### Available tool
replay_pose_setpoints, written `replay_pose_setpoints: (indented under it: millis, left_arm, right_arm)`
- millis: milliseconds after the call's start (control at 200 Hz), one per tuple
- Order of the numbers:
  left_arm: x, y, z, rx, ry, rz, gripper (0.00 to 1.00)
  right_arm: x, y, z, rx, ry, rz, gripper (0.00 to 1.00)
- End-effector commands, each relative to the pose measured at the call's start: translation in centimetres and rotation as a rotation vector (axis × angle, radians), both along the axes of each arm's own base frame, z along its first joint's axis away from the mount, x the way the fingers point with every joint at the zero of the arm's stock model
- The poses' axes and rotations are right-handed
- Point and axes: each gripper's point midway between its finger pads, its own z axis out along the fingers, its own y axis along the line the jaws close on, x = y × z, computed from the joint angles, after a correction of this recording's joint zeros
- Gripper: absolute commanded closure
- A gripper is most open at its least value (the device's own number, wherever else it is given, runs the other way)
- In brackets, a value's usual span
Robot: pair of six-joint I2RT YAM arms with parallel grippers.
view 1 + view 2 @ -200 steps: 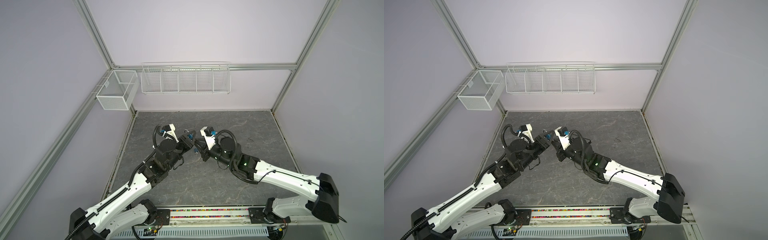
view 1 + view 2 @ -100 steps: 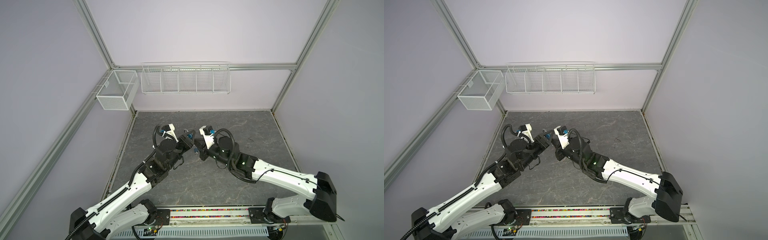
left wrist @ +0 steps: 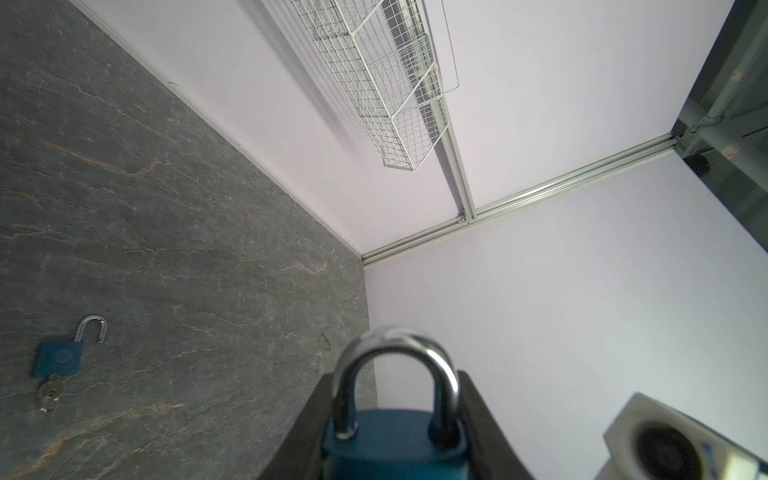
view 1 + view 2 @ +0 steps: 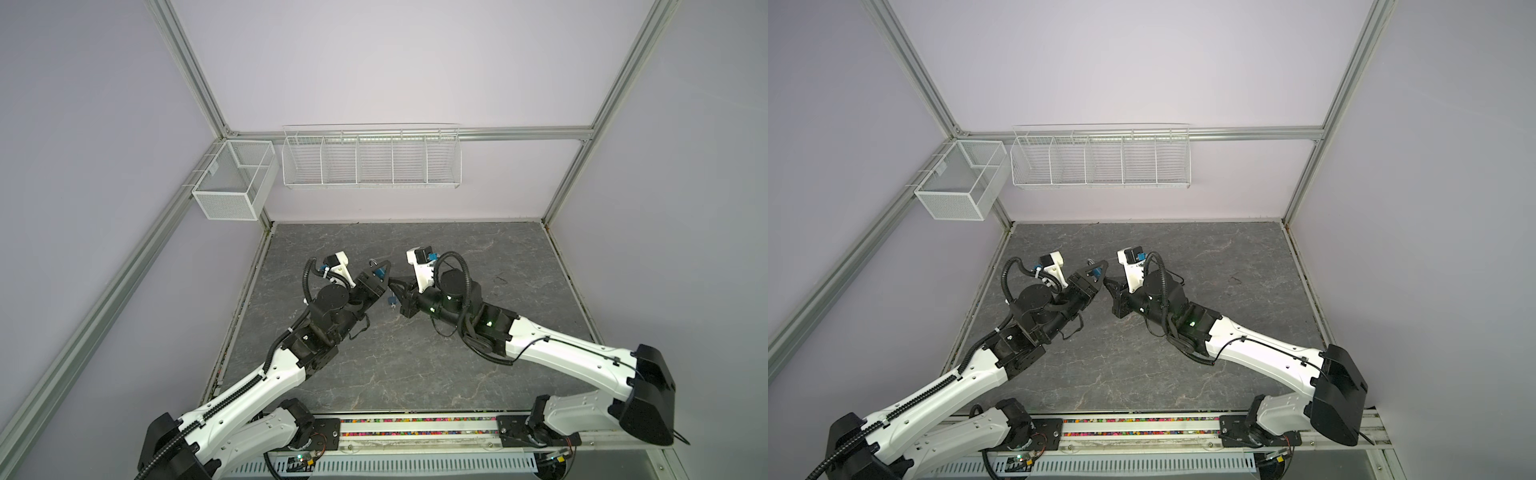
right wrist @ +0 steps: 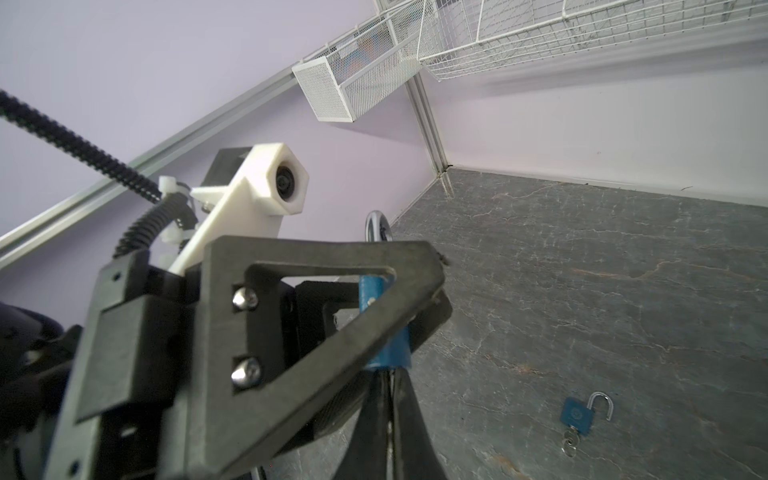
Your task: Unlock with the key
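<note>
Padlock point(image 3: 395, 442): blue body, silver shackle seemingly latched, pinched in left gripper point(image 4: 382, 270); right gripper point(image 5: 388, 382) pressed together at its base.

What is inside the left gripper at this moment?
A blue padlock, shackle sticking out past the left gripper. Its keyhole end is covered by the shut right gripper; whatever that pinches is hidden.

A dark grey, stone-patterned tabletop point(image 4: 415, 365) sits inside pale lilac walls point(image 4: 395, 62) edged with aluminium framing point(image 4: 195, 83). On the back wall, above the table, hangs a long white wire rack point(image 4: 371, 183) divided into five compartments. Just beside it, in the left corner, a smaller white mesh box point(image 4: 226, 205) hangs from the side rail, with a divider inside. A thin multicoloured strip point(image 4: 415, 420) runs along the table's near edge.
</note>
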Motion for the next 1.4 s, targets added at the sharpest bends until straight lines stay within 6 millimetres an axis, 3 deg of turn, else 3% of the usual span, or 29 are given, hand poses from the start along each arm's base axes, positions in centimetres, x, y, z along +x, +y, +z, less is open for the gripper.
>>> replay_pose_setpoints:
  millis: [0, 330, 615, 815, 975, 1135, 1399]
  left_arm:
    - [-1.9, -1.6, 4.6, -0.184, -0.085, -0.139, 1.00]
    - [-2.1, -2.3, 5.6, -0.261, -0.118, -0.176, 1.00]
    - [-2.0, -3.2, 6.1, -0.282, -0.129, -0.213, 1.00]
    - [-1.1, -2.5, 5.2, -0.140, -0.129, -0.135, 1.00]
    - [-0.6, -0.8, 3.7, 0.148, -0.183, -0.049, 1.00]
    - [-1.2, 0.9, 3.6, 0.441, -0.345, -0.031, 1.00]
    - [-1.4, -0.3, 0.9, 0.814, -0.617, -0.110, 1.00]
  right_arm:
    - [-0.4, -0.2, 1.9, 0.167, 0.104, 0.025, 0.94]
    - [-0.2, -1.1, 2.3, 0.289, 0.220, 0.030, 0.94]
    - [-1.1, -0.8, 4.6, 0.409, 0.277, 0.089, 0.94]
    - [-0.4, -2.1, 4.0, 0.280, 0.183, 0.008, 0.93]
    - [0.0, -4.1, 3.3, 0.135, 0.101, -0.078, 0.62]
    - [0.2, -6.3, 2.8, -0.057, 0.044, -0.125, 0.45]
    - [0.0, -5.5, 0.8, -0.385, 0.069, 0.007, 0.29]
